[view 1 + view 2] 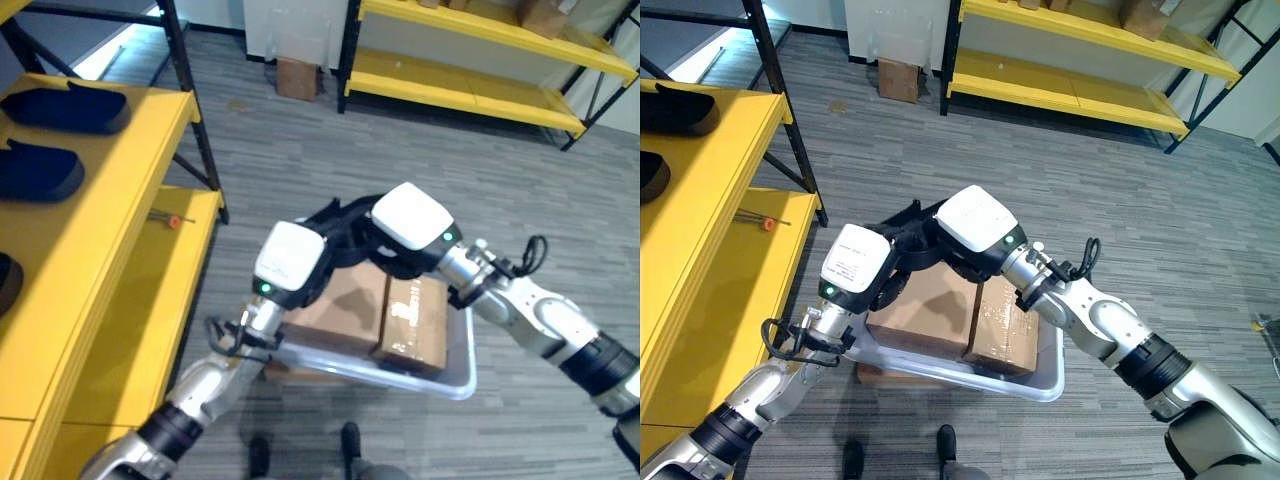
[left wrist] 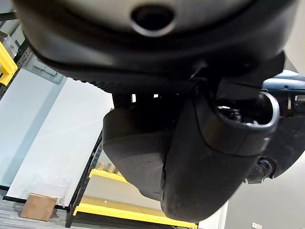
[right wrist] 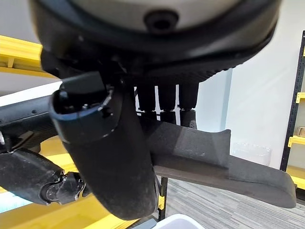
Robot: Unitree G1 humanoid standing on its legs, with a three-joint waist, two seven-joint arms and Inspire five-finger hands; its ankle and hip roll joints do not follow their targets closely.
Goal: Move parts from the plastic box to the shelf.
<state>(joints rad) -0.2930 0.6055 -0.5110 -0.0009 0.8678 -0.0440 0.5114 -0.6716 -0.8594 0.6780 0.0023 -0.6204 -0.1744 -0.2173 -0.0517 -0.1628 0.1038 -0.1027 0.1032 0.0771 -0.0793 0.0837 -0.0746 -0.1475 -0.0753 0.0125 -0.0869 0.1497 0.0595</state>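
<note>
Dark foam part [image 3: 224, 162], long and stepped, held level above the plastic box [image 1: 455, 375]. Box clear-walled, on floor beside the yellow shelf [image 1: 110, 260], containing cardboard.

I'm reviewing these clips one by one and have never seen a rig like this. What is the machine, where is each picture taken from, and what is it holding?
It is a two-legged humanoid robot with two silver-grey arms ending in dark hands. The two wide pictures come from a stereo camera on its head, looking down. The two close pictures come from cameras on its wrists.

On the floor before it stands a clear plastic box with brown cardboard boxes inside. To its left is a yellow shelf already carrying dark foam parts.

Above the box, the left hand and right hand together hold one dark foam part. The right wrist view shows its fingers on one side of the part and the thumb on the other.
</note>
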